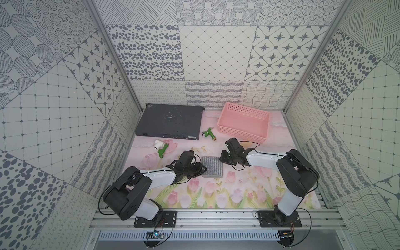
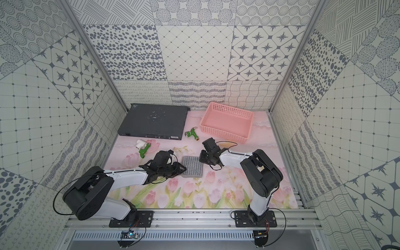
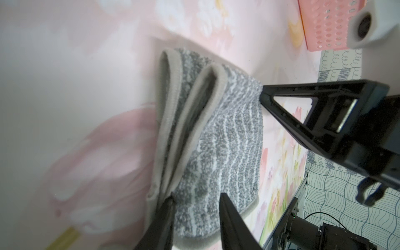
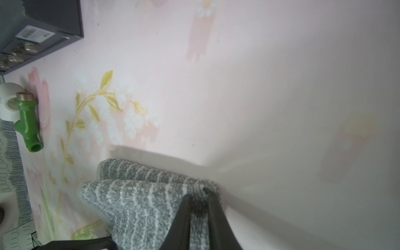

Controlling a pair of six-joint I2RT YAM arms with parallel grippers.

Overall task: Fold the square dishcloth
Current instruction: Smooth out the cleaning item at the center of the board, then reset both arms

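Square dishcloth (image 1: 212, 167): lies on the bench (image 1: 238, 194) midway between the two arms, doubled into a small thick pad several layers deep.
Long axis: seems to run from the robot's side toward the far wall, and is only a little longer than wide, so I am not sure of it.
Open side: the plain hems, stacked in loops, face the left arm. The far end, seen from the right wrist, shows rounded folds.
Left tool (image 3: 197, 194): at the hemmed side, jaws part-way apart. One finger is against the hem and the other over the striped top. Whether they clamp the upper layers I cannot tell.
Right tool (image 4: 198, 194): at the opposite side near the far corner, jaws almost together, pinching a tuck of the cloth.
Direction: the pad sits to the right of the left tool and to the left of the right tool.
Nearer arm: neither, since each is at its own edge.
Judgement: the folding looks nearly done. Any further fold would probably cross from the hemmed side toward the right arm.
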